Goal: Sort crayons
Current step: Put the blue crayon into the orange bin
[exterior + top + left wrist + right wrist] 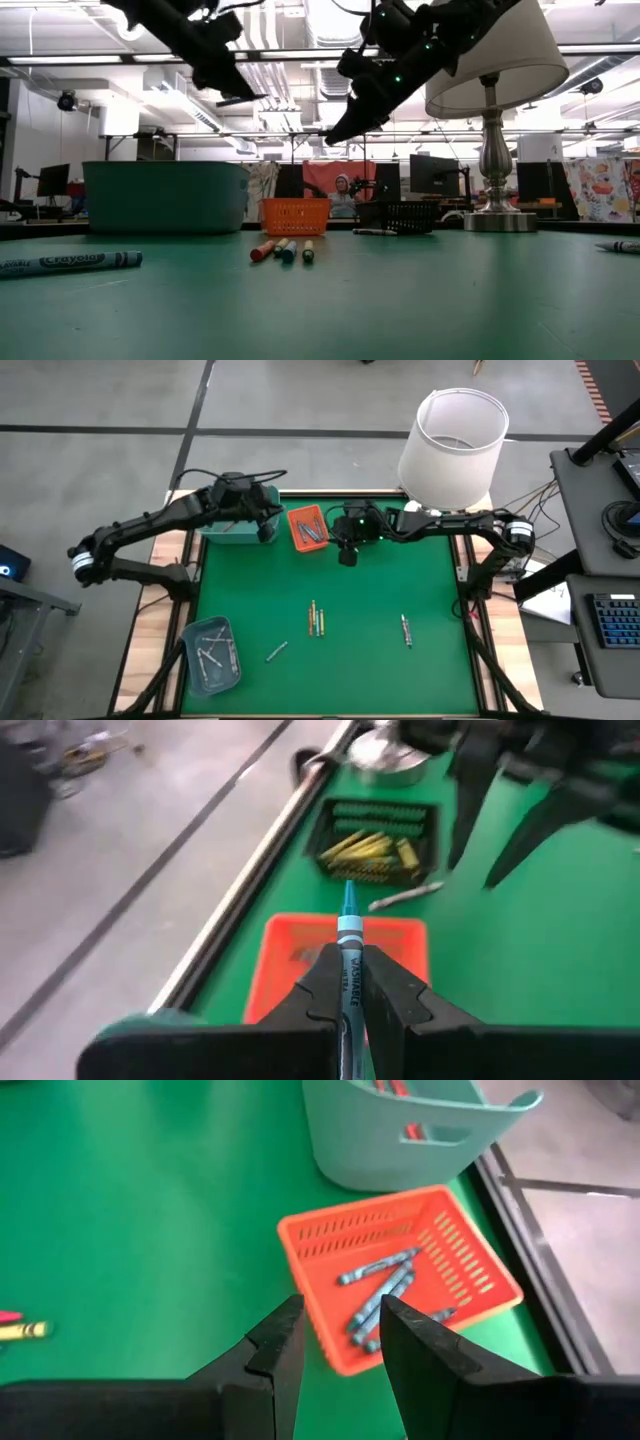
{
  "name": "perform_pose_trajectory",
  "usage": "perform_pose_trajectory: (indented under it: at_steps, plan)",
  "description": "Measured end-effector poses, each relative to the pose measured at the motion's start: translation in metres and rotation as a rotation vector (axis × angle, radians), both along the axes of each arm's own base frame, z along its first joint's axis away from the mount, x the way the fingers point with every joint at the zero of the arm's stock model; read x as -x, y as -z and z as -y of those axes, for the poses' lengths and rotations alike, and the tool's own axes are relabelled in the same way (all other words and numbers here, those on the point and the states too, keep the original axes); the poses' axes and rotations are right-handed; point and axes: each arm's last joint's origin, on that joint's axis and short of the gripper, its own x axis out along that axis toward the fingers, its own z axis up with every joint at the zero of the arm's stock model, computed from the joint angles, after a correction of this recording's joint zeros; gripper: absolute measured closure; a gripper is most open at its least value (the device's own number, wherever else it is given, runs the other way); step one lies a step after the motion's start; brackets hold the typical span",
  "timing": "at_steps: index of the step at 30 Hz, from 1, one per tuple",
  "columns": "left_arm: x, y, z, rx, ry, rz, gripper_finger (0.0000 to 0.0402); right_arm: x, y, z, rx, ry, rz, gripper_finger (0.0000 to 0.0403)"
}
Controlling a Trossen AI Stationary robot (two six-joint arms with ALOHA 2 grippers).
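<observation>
Left gripper [350,995] clenches a blue crayon [349,935] – thin, paper-wrapped – near the orange tray [400,935]; right gripper [340,1335] – released – hangs beside that tray

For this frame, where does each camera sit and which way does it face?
High: above the table, straight down; both arms, left hand, right hand.
Low: table height, level across; crayons in front, arms overhead.
Left wrist: on the left arm, facing the orange tray; its fingers pinch a blue crayon.
Right wrist: over the same tray; open fingers.
Both wrist views share the orange tray.
</observation>
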Motion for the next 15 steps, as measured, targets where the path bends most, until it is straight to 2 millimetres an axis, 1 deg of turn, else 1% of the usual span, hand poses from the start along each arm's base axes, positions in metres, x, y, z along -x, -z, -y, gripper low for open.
perform_pose_trajectory:
  at_steps: [3,6,8,11,15]
  plan:
    - [-0.02,0.008,-0.008,0.038,0.062,0.066,0.0401,0.002,0.005,-0.001,-0.014,0.005,-0.013,0.0282]
    - [-0.039,0.022,-0.019,0.082,0.024,0.115,0.0402,0.005,0.011,-0.002,-0.049,0.028,-0.028,0.0282]
    - [-0.05,0.035,-0.026,0.134,-0.009,0.12,0.0401,0.007,0.015,-0.003,-0.068,0.038,-0.038,0.0282]
    - [-0.063,0.055,-0.033,0.205,-0.051,0.103,0.0401,0.012,0.02,-0.005,-0.088,0.048,-0.05,0.0282]
    - [-0.071,0.073,-0.038,0.282,-0.098,0.08,0.0401,0.02,0.02,-0.009,-0.107,0.059,-0.049,0.0282]
